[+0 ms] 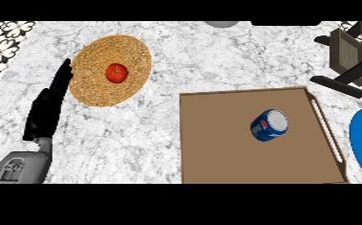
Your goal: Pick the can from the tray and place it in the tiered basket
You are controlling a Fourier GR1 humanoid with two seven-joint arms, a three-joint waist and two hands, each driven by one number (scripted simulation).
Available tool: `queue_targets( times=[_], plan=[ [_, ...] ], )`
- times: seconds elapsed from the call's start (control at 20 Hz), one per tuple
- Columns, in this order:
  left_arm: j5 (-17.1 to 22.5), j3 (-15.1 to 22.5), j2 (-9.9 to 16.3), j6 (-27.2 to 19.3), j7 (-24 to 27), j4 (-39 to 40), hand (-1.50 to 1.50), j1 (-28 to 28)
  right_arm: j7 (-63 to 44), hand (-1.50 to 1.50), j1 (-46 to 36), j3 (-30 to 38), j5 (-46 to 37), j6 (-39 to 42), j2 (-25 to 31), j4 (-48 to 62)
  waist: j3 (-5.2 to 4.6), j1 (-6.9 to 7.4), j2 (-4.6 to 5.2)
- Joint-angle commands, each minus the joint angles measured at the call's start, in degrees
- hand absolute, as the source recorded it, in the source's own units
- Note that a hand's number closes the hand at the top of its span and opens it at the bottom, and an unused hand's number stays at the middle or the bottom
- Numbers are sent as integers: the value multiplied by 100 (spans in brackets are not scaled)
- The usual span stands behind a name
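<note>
On the brown rectangular tray (212,142), head view, the blue and white soda can (269,125) stands upright, right of the tray's centre, nearer the pale handle slot (328,133) along its right wall than the left wall. Nothing else rests in that tray. Well to the tray's upper left sits a round woven straw mat (99,83), holding one red tomato (117,73) near its middle. Left of the tray, beyond the mat's left edge, the left hand (50,102) stands with fingers straight, holding nothing and touching nothing. No right hand is in view.

Judgement: the pick has not begun; the can is untouched. The next move calls for a hand to come over the tray and close round the can's body. Above the tray's upper right corner, dark framing (343,63) may be the tiered basket; this cannot be confirmed. A blue rounded object (356,138) shows right of the tray, unidentified.
</note>
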State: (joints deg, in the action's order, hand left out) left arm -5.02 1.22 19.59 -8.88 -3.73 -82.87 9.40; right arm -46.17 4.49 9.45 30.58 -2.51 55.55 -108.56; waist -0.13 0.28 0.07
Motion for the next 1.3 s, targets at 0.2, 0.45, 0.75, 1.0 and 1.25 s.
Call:
queue_targets(
  times=[0.2, 0.45, 0.75, 1.0, 1.25],
  plan=[
    [-120, 76, -220, 54, 240, 173, 0, -8, -1594, -150, -1872, -652, 291, 412, 494, 792, 7, 125, 28],
    [-276, 57, -191, -9, -20, 36, 0, 43, -2003, -150, -2217, -1303, 286, 661, 188, 1094, 8, 95, 22],
    [-77, -143, -16, 300, -50, -130, 0, -41, -2521, -150, -2551, -2046, 49, 264, -157, 896, 6, 67, -1],
    [-65, -247, -131, 262, -53, -82, 0, -36, -2416, -150, -2847, -2246, -108, 632, -345, 1516, 9, 49, 3],
    [-87, -429, -22, 345, 100, -180, 0, -390, -2145, -150, -2357, -2075, -110, 871, -231, 1311, 10, -15, -11]
  ],
)
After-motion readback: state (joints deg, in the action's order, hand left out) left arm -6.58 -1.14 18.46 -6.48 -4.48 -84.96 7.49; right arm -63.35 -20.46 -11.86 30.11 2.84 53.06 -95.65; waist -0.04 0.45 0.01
